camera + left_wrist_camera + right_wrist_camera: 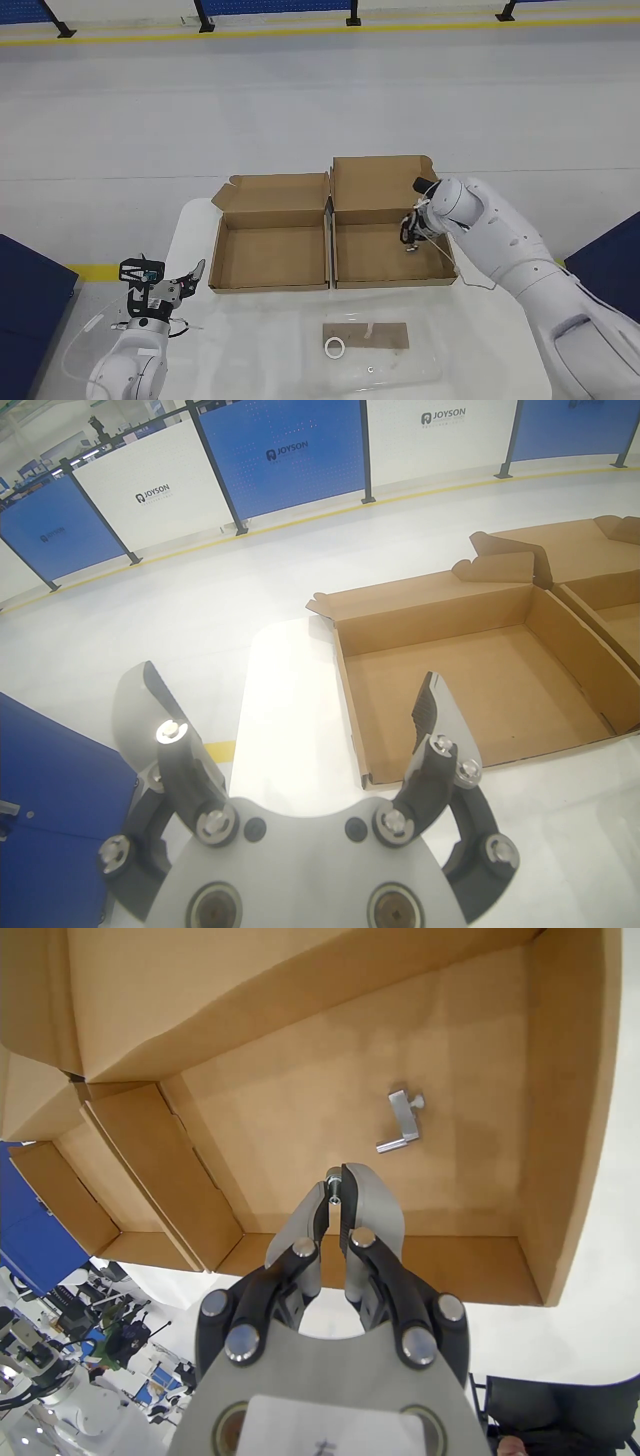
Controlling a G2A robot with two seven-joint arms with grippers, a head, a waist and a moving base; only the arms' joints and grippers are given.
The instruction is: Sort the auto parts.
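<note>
Two open cardboard boxes stand side by side at the table's far side. My right gripper (409,236) (334,1189) hangs over the right box (385,265) (280,1093), shut on a small metal bolt (333,1182). A bent metal bracket (403,1123) lies on that box's floor, a little beyond the fingertips. The left box (268,258) (480,680) holds nothing. My left gripper (180,284) (295,700) stands open near the table's left front corner, short of the left box. A clear bag (375,345) with a white ring (334,348) and other small parts lies at the table's front.
A brown card (366,336) lies inside the clear bag. Blue cabinets flank the table, one at the left (30,300) and one at the right (610,265). The white tabletop (250,340) lies bare between the bag and my left gripper.
</note>
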